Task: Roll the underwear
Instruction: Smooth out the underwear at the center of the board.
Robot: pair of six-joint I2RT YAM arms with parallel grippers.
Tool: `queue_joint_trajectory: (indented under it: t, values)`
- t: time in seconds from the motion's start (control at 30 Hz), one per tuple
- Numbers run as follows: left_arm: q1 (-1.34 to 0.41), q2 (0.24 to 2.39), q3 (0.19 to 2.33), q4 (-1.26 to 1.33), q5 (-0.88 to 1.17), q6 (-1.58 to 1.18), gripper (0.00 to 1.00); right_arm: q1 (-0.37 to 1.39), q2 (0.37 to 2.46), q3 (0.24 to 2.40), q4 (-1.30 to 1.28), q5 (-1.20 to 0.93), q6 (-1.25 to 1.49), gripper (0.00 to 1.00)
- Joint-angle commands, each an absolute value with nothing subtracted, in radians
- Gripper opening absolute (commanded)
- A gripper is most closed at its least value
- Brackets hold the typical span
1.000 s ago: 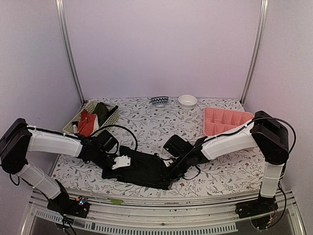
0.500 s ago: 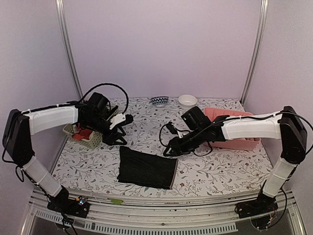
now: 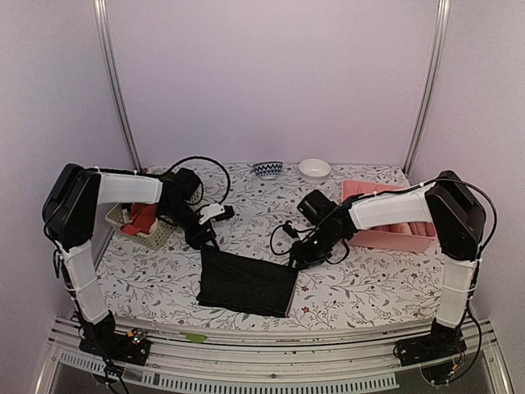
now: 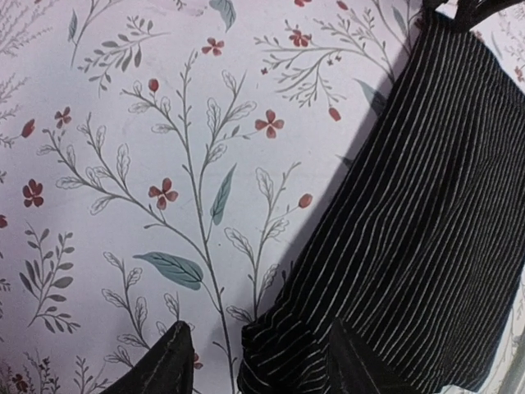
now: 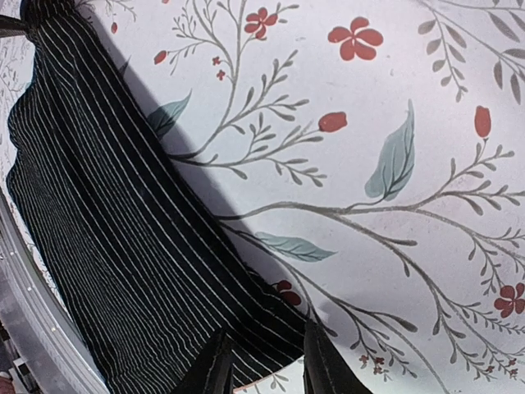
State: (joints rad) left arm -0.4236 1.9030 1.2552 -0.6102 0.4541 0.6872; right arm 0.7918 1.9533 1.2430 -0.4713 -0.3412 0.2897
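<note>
We see the black underwear [image 3: 246, 283] lying flat as a folded rectangle on the flowered surface [image 3: 369, 279], near the middle and towards the near edge. The left fingers [image 4: 176, 365] hang over its far left corner. They stand released and well apart, with the cloth's corner between them and nothing gripped. The right fingers [image 5: 215, 369] hang over the far right corner, also released. Their gap is narrower, and the striped edge lies flat between them. The red-orange underwear [image 3: 143, 215] sits in the basket [image 3: 160, 236] at far left, behind the left arm. A pink tray [image 3: 394, 236] stands at right.
</note>
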Motion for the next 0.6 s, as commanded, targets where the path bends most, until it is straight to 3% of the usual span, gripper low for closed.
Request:
queue_joint_trajectory:
  t: [0.0, 0.37, 0.57]
  values:
    - [-0.414, 1.913, 1.197, -0.615, 0.394, 0.731, 0.57, 0.798, 1.998, 1.261, -0.530, -0.313, 0.220, 0.31]
    - [-0.416, 1.846, 1.013, -0.464, 0.255, 0.693, 0.35, 0.875, 2.076, 1.266, -0.576, -0.107, 0.169, 0.27]
    - [-0.407, 1.869, 1.042, -0.377, 0.198, 0.597, 0.36, 0.871, 2.136, 1.343, -0.609, 0.101, 0.177, 0.27]
